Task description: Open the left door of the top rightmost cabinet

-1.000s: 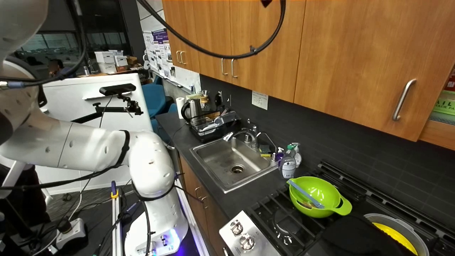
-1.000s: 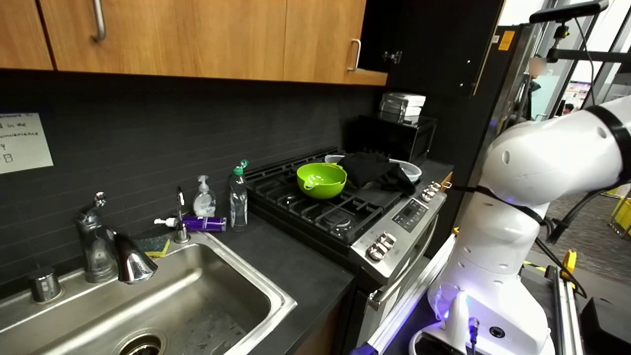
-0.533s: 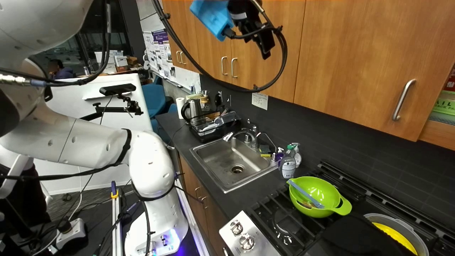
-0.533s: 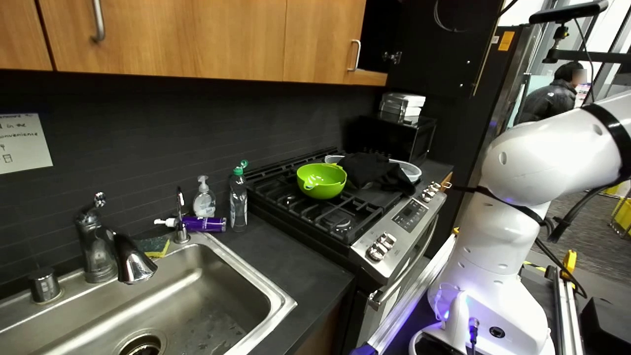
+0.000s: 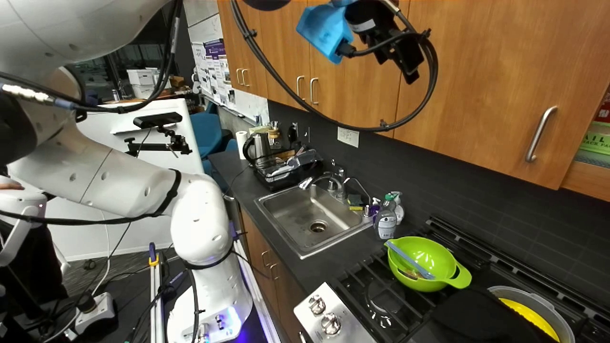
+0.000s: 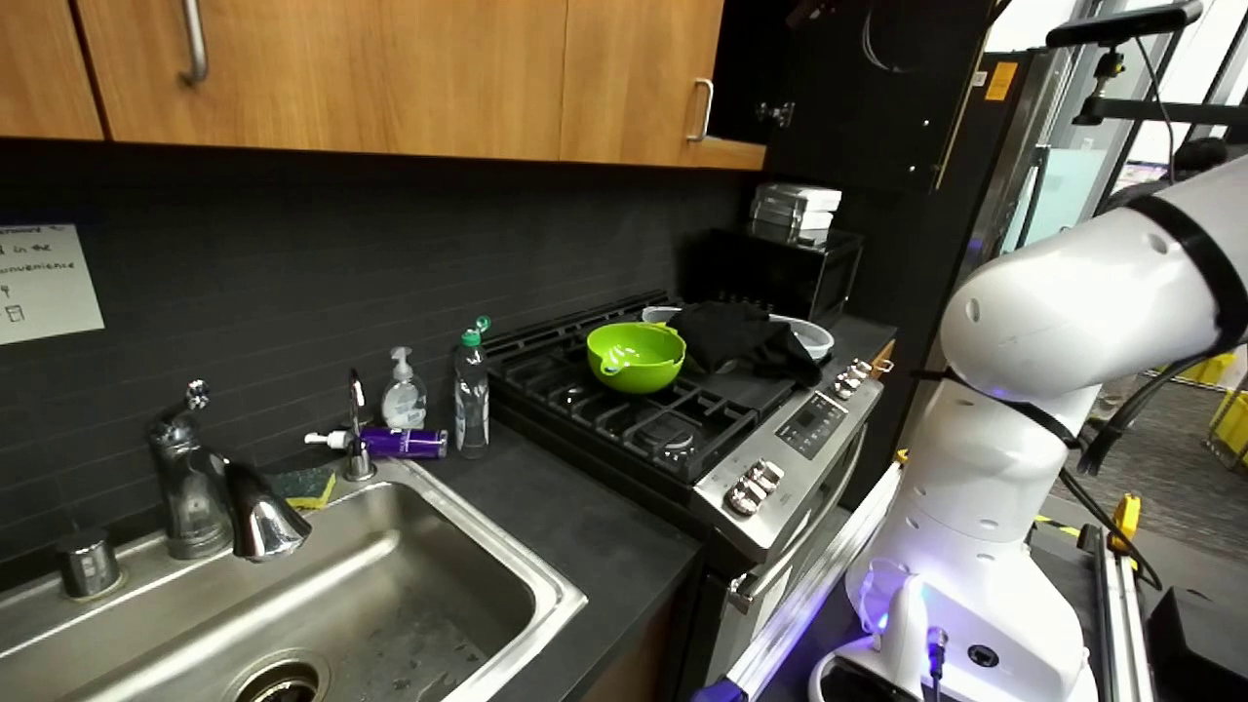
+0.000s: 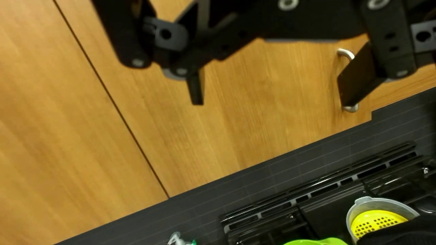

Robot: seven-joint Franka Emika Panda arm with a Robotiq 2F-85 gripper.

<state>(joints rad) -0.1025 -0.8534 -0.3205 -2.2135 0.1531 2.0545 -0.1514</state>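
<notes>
The left door (image 5: 491,81) is a flat brown wood-grain panel and looks closed in both exterior views (image 6: 634,88). Its silver bar handle (image 5: 542,133) also shows in the wrist view (image 7: 351,108). The top rightmost cabinet shows its dark interior (image 6: 746,73) and wooden shelf edge right of this door. My gripper (image 7: 272,103) is open and empty in front of the door. In the wrist view the right finger (image 7: 359,76) overlaps the handle's middle; whether they touch cannot be told. In an exterior view, black wrist hardware (image 5: 386,35) hangs at the top, left of the handle.
Below are the stove (image 6: 673,429) with a green bowl (image 5: 424,262), a black cloth (image 6: 741,336) and a pot with a yellow strainer (image 7: 378,221). The sink (image 5: 314,216) is left. A hinged dark panel (image 6: 877,97) stands out at the cabinet's right. A cable (image 5: 431,90) loops below the wrist.
The wrist with its blue part has come into an exterior view from the top and moved right along the cabinet fronts, its cable loop following. The door and handle look unmoved.
</notes>
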